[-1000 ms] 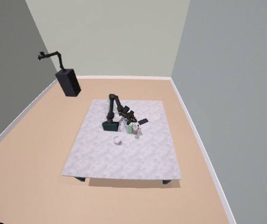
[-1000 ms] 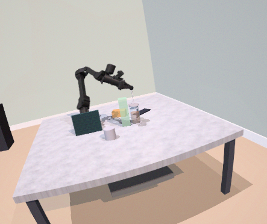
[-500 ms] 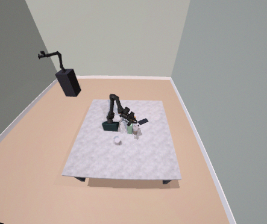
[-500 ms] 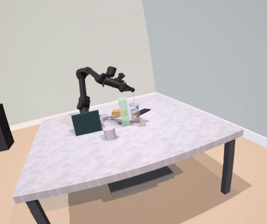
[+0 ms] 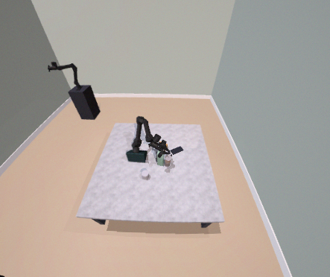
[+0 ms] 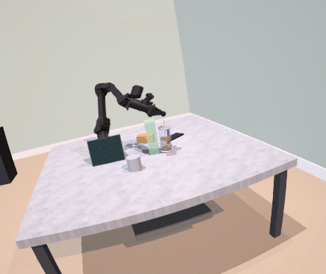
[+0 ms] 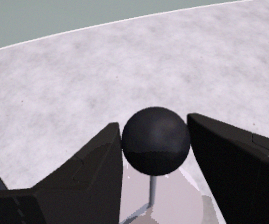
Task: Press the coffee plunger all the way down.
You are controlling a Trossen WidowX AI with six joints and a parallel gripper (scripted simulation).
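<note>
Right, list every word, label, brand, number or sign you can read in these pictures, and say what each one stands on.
No readable text in any view.
Dark green flat box: plain faces, no label.
Pale green translucent tall block: no markings.
Clear glass coffee press: no scale or brand visible.
Small white cylinder cup: blank.
Black claw, shut on the round black plunger knob: no lettering on either.

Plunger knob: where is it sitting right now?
In the wrist view the plunger knob sits clamped between the pincer fingers, above the coffee press, which stands right of the green block.
</note>
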